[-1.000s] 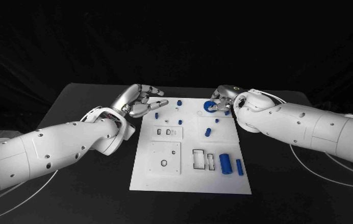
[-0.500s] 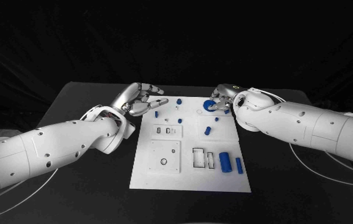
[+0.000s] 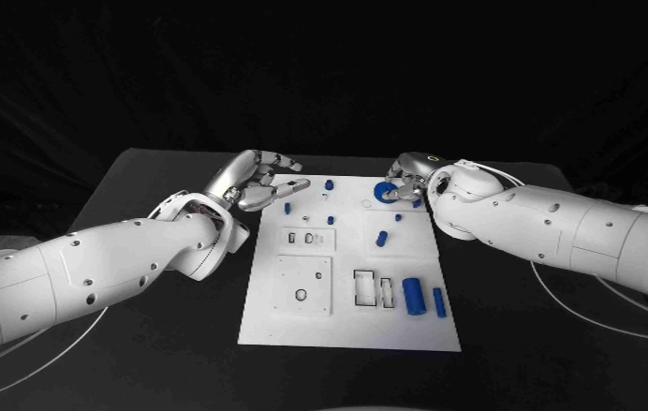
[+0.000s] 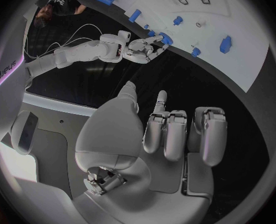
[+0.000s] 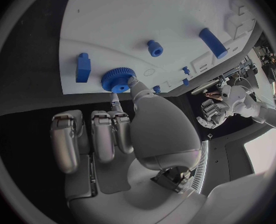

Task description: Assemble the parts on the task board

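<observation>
Little has moved: my left robot hand hovers spread; my right robot hand pinches the blue gear at the task board far-right corner. Light, rigid; grip its ridged rim.

The right hand covers part of the blue gear (upper right of the task board); its fingers touch the gear.
</observation>
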{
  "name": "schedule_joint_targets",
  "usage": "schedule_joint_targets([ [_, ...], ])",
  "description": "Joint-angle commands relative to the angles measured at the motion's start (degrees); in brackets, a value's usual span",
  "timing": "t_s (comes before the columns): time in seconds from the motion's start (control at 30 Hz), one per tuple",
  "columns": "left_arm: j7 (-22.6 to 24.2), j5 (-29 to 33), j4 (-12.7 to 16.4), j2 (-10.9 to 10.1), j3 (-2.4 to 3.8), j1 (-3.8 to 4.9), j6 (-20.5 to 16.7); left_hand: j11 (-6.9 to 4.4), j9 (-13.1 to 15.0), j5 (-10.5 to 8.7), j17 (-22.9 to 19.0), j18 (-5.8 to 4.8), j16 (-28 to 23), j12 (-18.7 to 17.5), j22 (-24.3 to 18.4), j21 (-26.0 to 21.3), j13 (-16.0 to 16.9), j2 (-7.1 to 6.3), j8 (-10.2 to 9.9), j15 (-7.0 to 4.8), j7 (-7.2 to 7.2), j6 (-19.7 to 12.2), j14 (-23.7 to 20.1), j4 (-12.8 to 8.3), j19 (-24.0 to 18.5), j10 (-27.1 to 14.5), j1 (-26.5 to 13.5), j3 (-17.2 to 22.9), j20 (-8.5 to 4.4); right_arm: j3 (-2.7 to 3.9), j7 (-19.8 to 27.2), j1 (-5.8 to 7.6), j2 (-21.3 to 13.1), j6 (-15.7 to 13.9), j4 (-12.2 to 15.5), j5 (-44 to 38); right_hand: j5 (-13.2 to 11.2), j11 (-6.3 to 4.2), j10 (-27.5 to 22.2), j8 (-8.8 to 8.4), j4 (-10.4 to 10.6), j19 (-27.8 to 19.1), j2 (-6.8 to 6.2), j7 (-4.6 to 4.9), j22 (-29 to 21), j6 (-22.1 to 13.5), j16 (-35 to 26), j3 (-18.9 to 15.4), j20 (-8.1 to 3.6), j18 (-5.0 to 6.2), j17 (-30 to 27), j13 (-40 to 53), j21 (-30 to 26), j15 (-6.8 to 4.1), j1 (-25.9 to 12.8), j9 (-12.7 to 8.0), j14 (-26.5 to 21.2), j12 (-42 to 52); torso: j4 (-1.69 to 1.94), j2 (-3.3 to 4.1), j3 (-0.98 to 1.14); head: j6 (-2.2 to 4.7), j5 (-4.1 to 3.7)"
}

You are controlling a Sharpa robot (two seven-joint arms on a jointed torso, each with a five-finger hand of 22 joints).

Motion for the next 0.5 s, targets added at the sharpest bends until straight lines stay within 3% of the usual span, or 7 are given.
schedule_joint_targets([
  [0.03, 0.56, -0.13, 0.02, 0.13, 0.04, 0.02, -0.16, -0.09, 0.07, 0.13, 15.09, -0.43, 0.15, 0.14, 15.09, 0.14, 15.07, 0.42, -0.24, -0.3, 0.12, 0.41, 5.97, -0.03, 6.03, 6.06, 0.03, 0.28, 0.29, -0.01, -0.56, -0.05, 0.04, -0.15, 0.03, -0.82, 0.79, 0.63, 6.01, -0.08, 0.04, 6.0, 0.22, 0.39, 15.08, 0.2, 0.24, 0.39, 0.48, -0.39, 15.07, 15.09, 0.26, 0.38, -0.98, -0.03, 6.07, 0.16, 0.02, 0.01, 0.02, -0.05, -0.07],
  [0.2, 0.56, -0.13, 0.02, 0.1, 0.04, 0.02, -0.16, -0.1, 0.07, 0.18, 15.09, -0.43, 0.15, 0.14, 15.09, 0.14, 15.07, 0.45, -0.25, -0.3, 0.11, 0.44, 5.97, -0.02, 6.03, 6.06, 0.06, 0.23, 0.28, -0.01, -0.76, -0.07, -0.01, -0.2, 0.05, -0.82, 1.85, 0.75, 6.01, 0.02, 0.08, 6.0, 0.18, 0.57, 15.08, 0.7, 0.24, 0.63, 0.58, -0.39, 15.07, 15.09, 0.26, 0.48, -1.46, 0.02, 6.07, 0.16, 0.02, 0.01, 0.02, 0.06, -0.04],
  [0.5, 0.46, -0.13, -0.08, 0.15, 0.04, 0.02, -0.11, -0.1, 0.07, 0.2, 15.09, -0.43, 0.15, 0.14, 15.09, 0.14, 15.07, 0.46, -0.26, -0.31, 0.11, 0.45, 5.97, -0.02, 6.03, 6.06, 0.06, 0.21, 0.28, -0.01, -1.25, -0.11, -0.17, -0.3, 0.31, -0.86, 1.64, 1.1, 6.01, -0.11, 0.22, 6.0, -0.24, 0.98, 15.08, 0.72, 0.24, 0.53, 0.74, -0.39, 15.07, 15.09, 0.26, 0.71, -2.24, -0.03, 6.07, 0.16, 0.0, 0.04, 0.01, 0.05, -0.03],
])
